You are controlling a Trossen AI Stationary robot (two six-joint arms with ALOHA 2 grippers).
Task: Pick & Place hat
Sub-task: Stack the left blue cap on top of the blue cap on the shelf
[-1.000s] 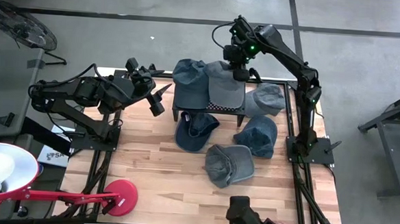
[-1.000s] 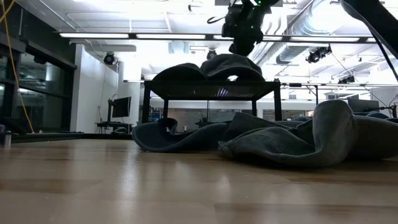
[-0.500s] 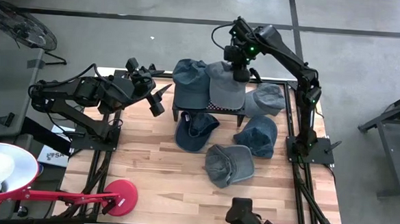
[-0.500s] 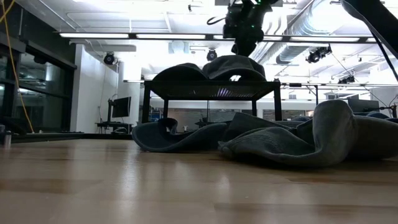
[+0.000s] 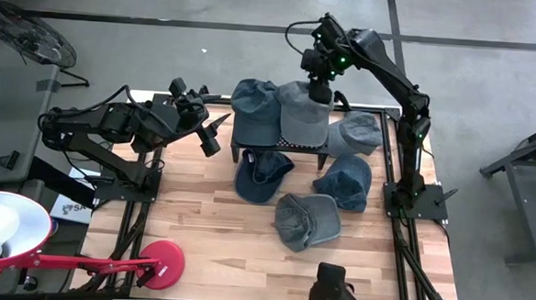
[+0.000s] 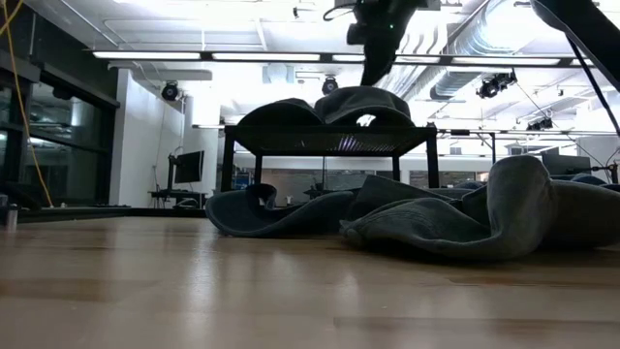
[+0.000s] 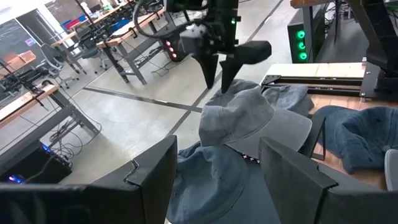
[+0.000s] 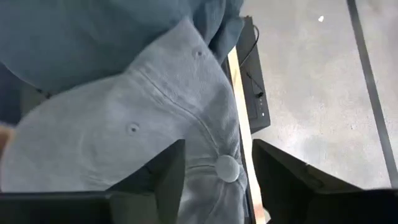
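The right claw (image 5: 319, 87) has been lifted a little since a second ago and is now seen just above the far edge of the grey hat (image 5: 304, 113), no longer pressed on it. Its fingers (image 7: 219, 71) are held slightly apart and nothing is gripped between them. In the right wrist view the crown button of the grey hat (image 8: 227, 167) is seen between the two fingers, below them.

The grey hat is left lying on the black rack (image 5: 282, 151), partly over a blue hat (image 5: 254, 108) that is placed beside it on the same rack. The position of both hats is unchanged.

On the desk (image 5: 217, 248), four more hats are seen around the rack: one (image 5: 359, 129) touching its right end, one (image 5: 261, 174) just in front of it, one (image 5: 345, 182) near the right arm's base, and one (image 5: 307, 220) nearest the front.

The left claw (image 5: 216, 132) is held over the desk to the left of the rack, with its fingers apart and empty.

A red lamp base (image 5: 160, 262) is seen at the front left corner.
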